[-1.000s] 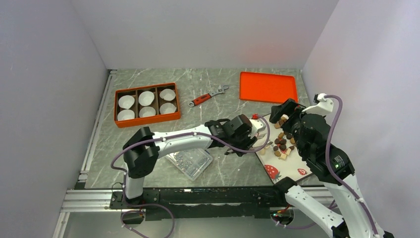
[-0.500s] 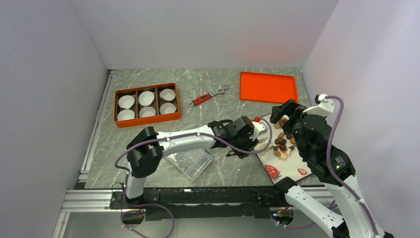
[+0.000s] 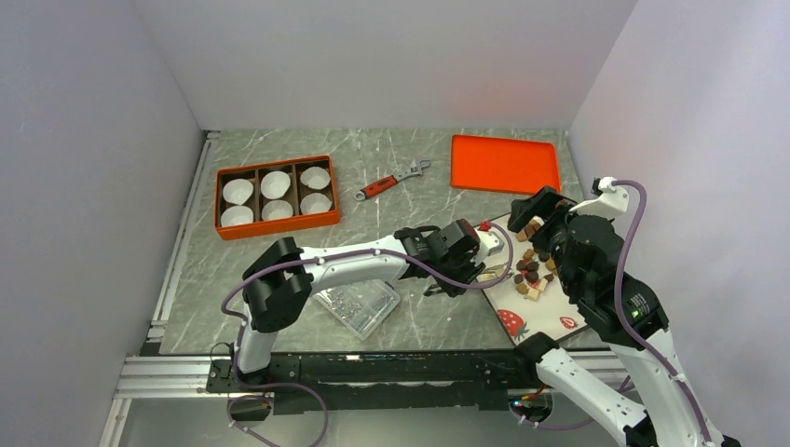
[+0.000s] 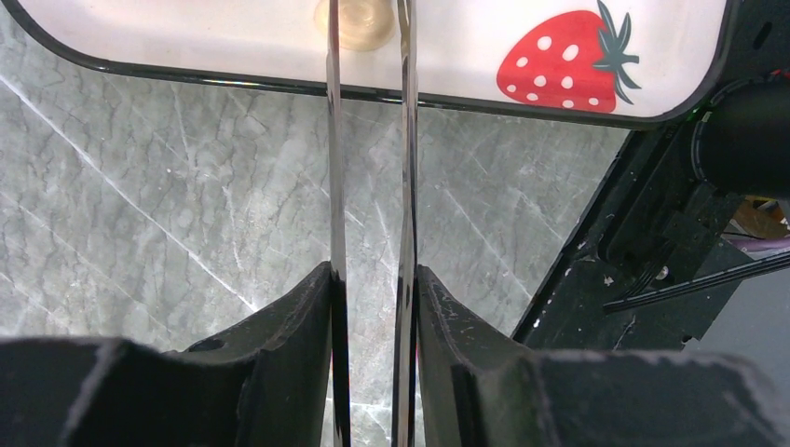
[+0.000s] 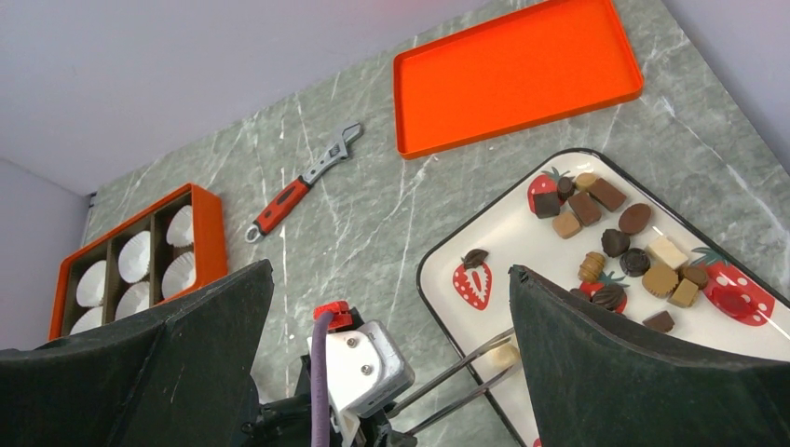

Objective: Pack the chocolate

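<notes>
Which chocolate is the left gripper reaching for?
The cream round piece between the left gripper's tong tips, alone at the tray's near edge, apart from the cluster.

- The white strawberry-printed tray [image 4: 140,42] runs off the left-wrist view's top edge.
- The round cream chocolate piece [image 4: 354,20] is partly cut off there.
- The right gripper's black fingers [image 5: 615,372] hide part of the tray.

Marble table [image 3: 410,200]: compartment box [image 3: 276,196], wrench [image 3: 391,180], orange tray [image 3: 504,164], strawberry tray [image 3: 536,317].
</notes>
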`<state>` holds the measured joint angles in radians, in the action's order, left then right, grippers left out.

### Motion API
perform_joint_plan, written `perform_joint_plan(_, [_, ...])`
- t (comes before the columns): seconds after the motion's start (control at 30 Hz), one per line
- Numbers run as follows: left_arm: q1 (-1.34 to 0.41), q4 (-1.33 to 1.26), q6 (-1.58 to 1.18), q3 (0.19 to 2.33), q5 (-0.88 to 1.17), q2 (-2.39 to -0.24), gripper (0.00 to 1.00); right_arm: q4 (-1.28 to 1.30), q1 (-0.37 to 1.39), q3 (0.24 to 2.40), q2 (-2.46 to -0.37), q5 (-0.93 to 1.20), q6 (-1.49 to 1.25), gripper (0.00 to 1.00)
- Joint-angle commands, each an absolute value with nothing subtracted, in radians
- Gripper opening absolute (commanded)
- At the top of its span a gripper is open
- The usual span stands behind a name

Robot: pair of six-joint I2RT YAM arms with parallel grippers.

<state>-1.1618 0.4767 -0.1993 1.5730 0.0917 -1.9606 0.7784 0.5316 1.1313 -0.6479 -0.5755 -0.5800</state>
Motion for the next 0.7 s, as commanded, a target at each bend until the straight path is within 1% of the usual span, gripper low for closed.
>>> perform_joint_plan(0.0, [-1.169,0.462,-0.193,1.623,0.082,-1.942,0.29,0.769,0.528,1.146,-0.651,-0.576,-0.582,1.0])
perform_joint_plan(0.23, [-1.146,0.421,-0.214,1.605,0.072,-1.854,0.28,0.762,0.529,1.156,-0.656,-0.565,-0.579,1.0])
perform_joint_plan(0.5, [-1.063,0.368,-0.254,1.508,0.075,-1.701,0.28,0.75,0.528,1.156,-0.657,-0.558,-0.573,1.0])
perform_joint_plan(0.67, [-1.003,0.387,-0.277,1.467,0.027,-1.632,0.28,0.737,0.528,1.155,-0.664,-0.548,-0.57,1.0])
